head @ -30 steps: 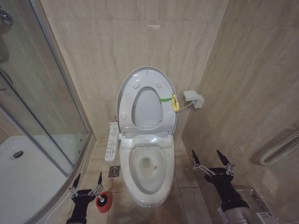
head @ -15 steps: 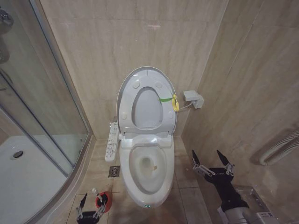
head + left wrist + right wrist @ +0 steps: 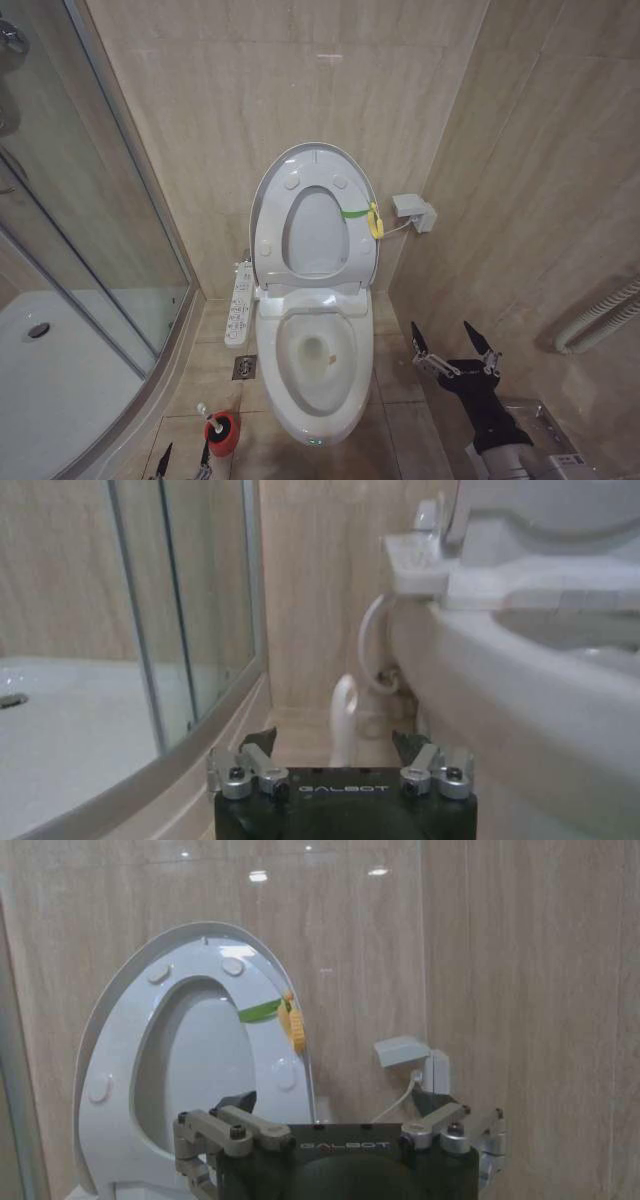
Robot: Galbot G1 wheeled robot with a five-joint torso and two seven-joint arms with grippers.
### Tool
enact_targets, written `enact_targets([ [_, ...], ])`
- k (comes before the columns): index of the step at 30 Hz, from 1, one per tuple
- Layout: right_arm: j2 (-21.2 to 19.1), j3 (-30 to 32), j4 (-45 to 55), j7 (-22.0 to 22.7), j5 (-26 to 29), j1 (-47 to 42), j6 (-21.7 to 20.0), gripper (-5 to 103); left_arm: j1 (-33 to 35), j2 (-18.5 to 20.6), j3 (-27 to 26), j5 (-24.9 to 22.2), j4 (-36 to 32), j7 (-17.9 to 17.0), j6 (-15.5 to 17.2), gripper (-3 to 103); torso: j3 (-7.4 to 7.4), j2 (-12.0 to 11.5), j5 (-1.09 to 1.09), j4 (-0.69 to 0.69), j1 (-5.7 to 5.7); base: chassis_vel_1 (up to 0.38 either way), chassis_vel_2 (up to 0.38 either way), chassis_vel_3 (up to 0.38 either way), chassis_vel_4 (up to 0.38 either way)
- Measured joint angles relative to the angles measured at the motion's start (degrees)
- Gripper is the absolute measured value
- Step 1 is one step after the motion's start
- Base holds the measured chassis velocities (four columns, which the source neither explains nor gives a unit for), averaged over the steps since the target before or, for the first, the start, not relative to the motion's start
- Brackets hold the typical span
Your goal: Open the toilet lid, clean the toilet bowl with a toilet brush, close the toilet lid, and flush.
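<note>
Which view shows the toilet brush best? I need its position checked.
The head view: the toilet brush stands in its red cup beside the toilet bowl. The left wrist view gives its white handle; the right wrist view shows the toilet lid.

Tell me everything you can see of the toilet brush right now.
The toilet brush stands in its small round red cup holder on the tiled floor, left of the toilet bowl and near the shower enclosure's curved base. Its thin white stick handle rises from the cup, tilted toward the shower, ending in a small rounded tip. The bristle head sits hidden in the cup. Nothing grips it: the left gripper is open, just short of the holder, with the handle between its fingers in the left wrist view.
</note>
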Motion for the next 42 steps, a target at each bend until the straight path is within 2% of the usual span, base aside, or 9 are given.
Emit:
enact_targets([
  [8, 0.0, 0.0, 0.0, 0.0, 0.0, 0.0, 0.0, 100, -5.6, 1.6, -0.7, 0.3, 7.4, 2.6, -2.6, 79, 0.0, 0.0, 0.0, 0.0, 0.0, 0.0, 0.0, 0.0, 0.0],
  [9, 0.0, 0.0, 0.0, 0.0, 0.0, 0.0, 0.0, 100, -6.6, 2.1, -0.8, 0.3, 8.7, 3.2, -3.0, 85, 0.0, 0.0, 0.0, 0.0, 0.0, 0.0, 0.0, 0.0, 0.0],
  [19, 0.0, 0.0, 0.0, 0.0, 0.0, 0.0, 0.0, 100, -15.3, 4.8, -0.3, -0.9, 16.3, 7.3, -6.1, 88, 0.0, 0.0, 0.01, 0.0, 0.0, 0.0, 0.0, 0.0, 0.0],
  [29, 0.0, 0.0, 0.0, 0.0, 0.0, 0.0, 0.0, 100, -20.5, 6.4, 0.9, -1.7, 23.7, 9.5, -6.3, 88, 0.0, 0.0, 0.0, 0.01, 0.0, 0.0, 0.0, 0.0, 0.0],
  [30, 0.0, 0.0, 0.0, 0.0, 0.0, 0.0, 0.0, 100, -20.9, 6.5, 0.9, -1.8, 24.4, 9.6, -6.3, 80, 0.0, 0.0, 0.0, 0.01, 0.0, 0.0, 0.0, 0.0, 0.0],
  [37, 0.0, 0.0, 0.0, 0.0, 0.0, 0.0, 0.0, 100, -21.7, 6.7, 1.1, -1.8, 25.7, 10.5, -6.6, 80, 0.0, 0.0, 0.01, 0.01, 0.0, 0.0, 0.0, 0.0, 0.0],
  [38, 0.0, 0.0, 0.0, 0.0, 0.0, 0.0, 0.0, 100, -21.8, 6.8, 1.1, -1.7, 25.7, 11.0, -6.7, 53, 0.0, 0.0, 0.01, 0.0, 0.0, 0.0, 0.0, 0.0, 0.0],
  [42, 0.0, 0.0, 0.0, 0.0, 0.0, 0.0, 0.0, 100, -21.9, 7.2, 1.1, -1.2, 25.7, 12.4, -7.1, 53, 0.0, 0.0, 0.01, 0.01, 0.0, 0.0, 0.0, 0.0, 0.0],
])
